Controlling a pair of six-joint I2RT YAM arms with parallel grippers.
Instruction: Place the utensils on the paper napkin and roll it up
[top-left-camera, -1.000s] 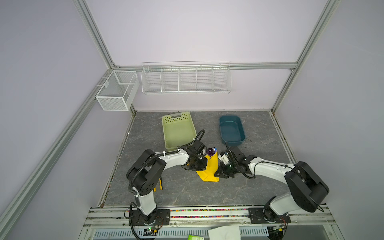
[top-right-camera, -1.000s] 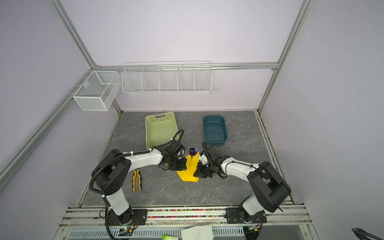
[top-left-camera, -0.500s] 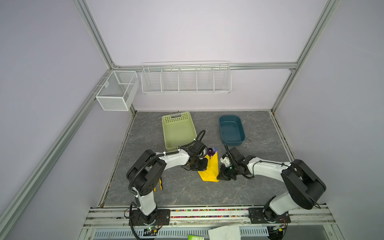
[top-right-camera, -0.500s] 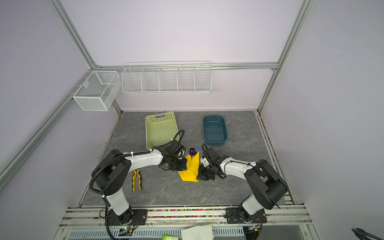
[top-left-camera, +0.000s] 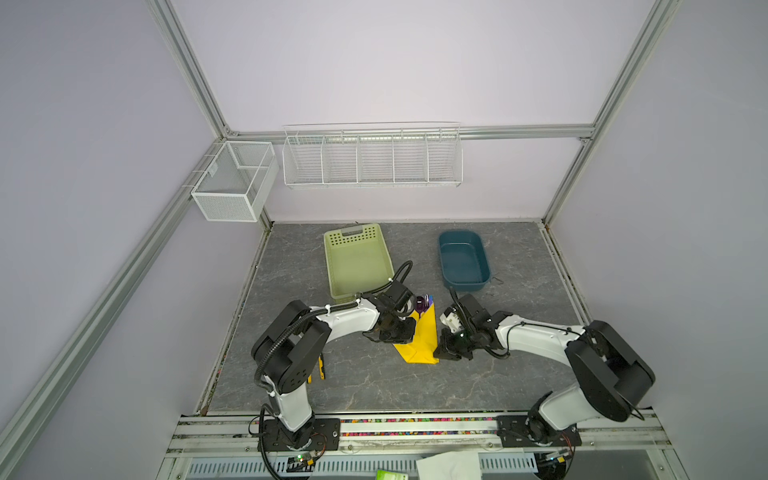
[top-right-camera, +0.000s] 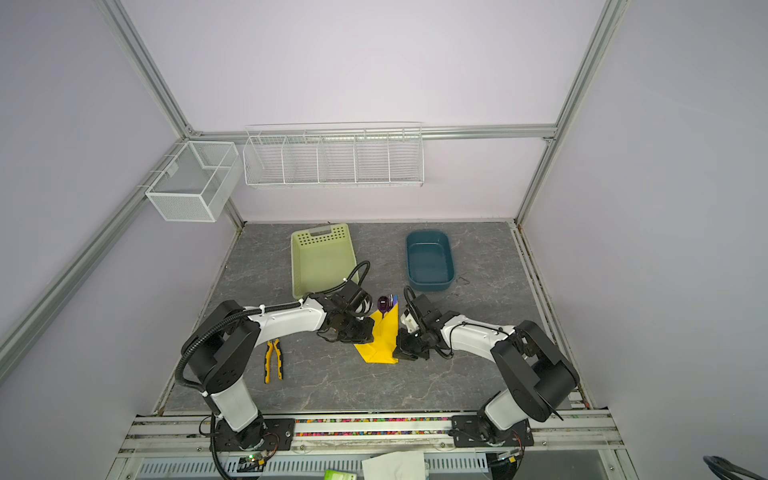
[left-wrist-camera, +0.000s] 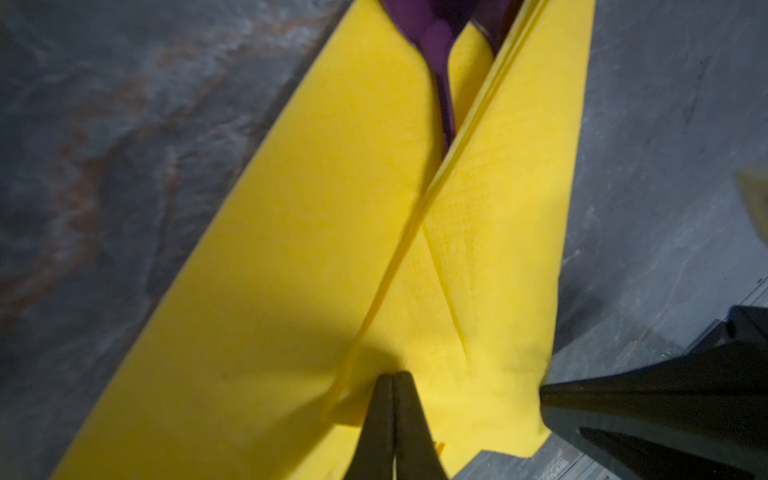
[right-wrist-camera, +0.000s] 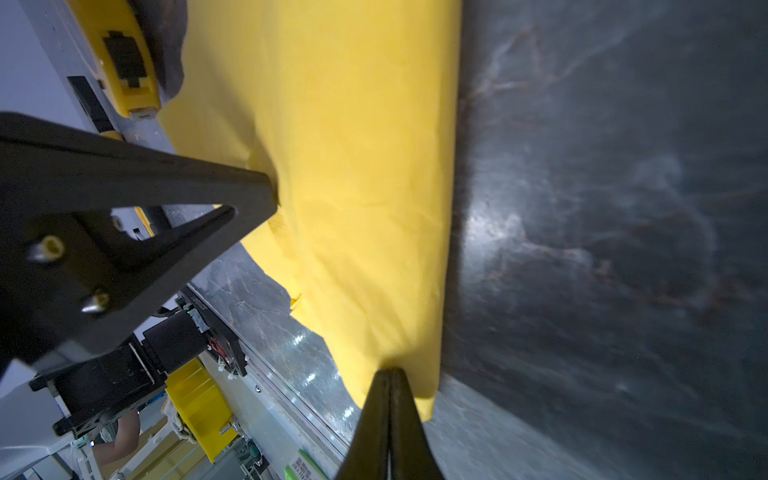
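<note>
A grey marbled desk (top-left-camera: 374, 386) is seen from above, with two robot arms reaching in from its front edge. Near the left edge, yellow-and-black-handled pliers (top-right-camera: 273, 360) lie flat; in a top view the left arm (top-left-camera: 291, 353) hides most of them (top-left-camera: 321, 371). Toward the back edge, left of centre, stands a green basket (top-right-camera: 322, 257), its front corner overlapped by the left arm's cable loop.

The left gripper (top-right-camera: 368, 332) meets the paper napkin (top-right-camera: 382, 338) from the left. Its jaws are pressed together, tips resting on the paper in the left wrist view (left-wrist-camera: 392, 386); whether any paper is pinched cannot be told.

The napkin lies mid-desk, a little toward the front edge, folded into a long narrow wedge with one flap laid over the other. The utensils (top-right-camera: 385, 302) lie inside it, handles covered, purple heads poking out at the end nearest the back edge.

The right gripper (top-right-camera: 402, 352) sits at the napkin's front right corner, jaws closed, its tip dimpling the paper's edge (right-wrist-camera: 390, 378). The right wrist view also shows a small yellow case with a black slider (right-wrist-camera: 124, 62) beyond the napkin, hidden in both top views.

A blue tub (top-right-camera: 430, 259) stands toward the back edge, right of centre, well apart from the napkin.
</note>
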